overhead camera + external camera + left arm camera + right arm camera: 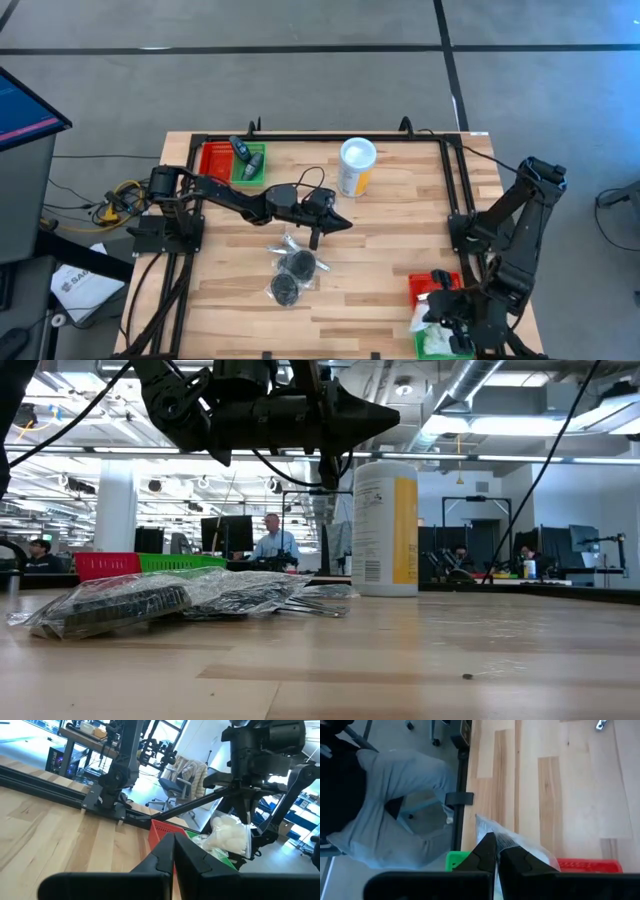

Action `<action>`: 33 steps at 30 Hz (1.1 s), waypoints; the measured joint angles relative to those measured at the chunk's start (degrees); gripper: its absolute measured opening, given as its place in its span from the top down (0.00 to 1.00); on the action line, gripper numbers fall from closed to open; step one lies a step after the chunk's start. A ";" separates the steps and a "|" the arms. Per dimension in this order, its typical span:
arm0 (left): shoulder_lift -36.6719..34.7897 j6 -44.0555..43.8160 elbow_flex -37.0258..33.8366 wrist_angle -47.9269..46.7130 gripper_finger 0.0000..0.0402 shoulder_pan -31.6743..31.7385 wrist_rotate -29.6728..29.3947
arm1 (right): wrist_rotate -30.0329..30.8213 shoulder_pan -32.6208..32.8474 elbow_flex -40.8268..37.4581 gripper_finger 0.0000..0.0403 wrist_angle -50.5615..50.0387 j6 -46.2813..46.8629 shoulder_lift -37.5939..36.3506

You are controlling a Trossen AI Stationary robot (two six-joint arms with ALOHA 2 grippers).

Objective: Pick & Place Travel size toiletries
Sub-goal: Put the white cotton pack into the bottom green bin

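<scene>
Two dark round pucks in clear wrap [292,275] and a silvery tube [290,243] lie flat at the table's middle; they also show in the low view [150,600]. My left gripper [338,222] is shut and empty, level above the table just right of them [385,415]. A small dark bottle [243,150] lies in the far-left red-and-green bin [215,160]. My right gripper [440,312] is shut on a white packet [230,832] over the near-right red-and-green bin [430,285]. My right gripper pinches the white packet's upper edge [507,840] between its two fingers, from above, pointing down. The packet hangs crumpled below the fingers [227,835], just over the bin; whether its lower end touches the bin's contents I cannot tell.
A tall white-and-yellow canister with a white lid [357,165] stands upright at the far middle [385,530]. More white packets [435,342] lie in the near-right bin. A black frame rail [455,180] borders the table. Bare wood lies between the pucks and the right bin.
</scene>
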 joint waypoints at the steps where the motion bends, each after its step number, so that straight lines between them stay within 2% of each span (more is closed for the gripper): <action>1: 0.00 -0.02 0.00 0.01 0.99 0.00 0.00 | 0.22 0.47 0.00 1.00 -0.18 0.78 0.00; 17: 0.00 -0.02 0.00 0.29 0.99 0.00 0.00 | -0.37 4.77 -0.04 1.00 1.35 6.98 9.18; 25: 0.00 -0.06 0.00 0.47 0.99 0.00 0.00 | -0.83 6.75 -0.09 1.00 -1.10 12.82 10.73; 33: 0.00 -0.17 0.00 0.67 0.99 0.00 -0.02 | -1.93 7.31 -0.09 1.00 0.10 14.11 11.34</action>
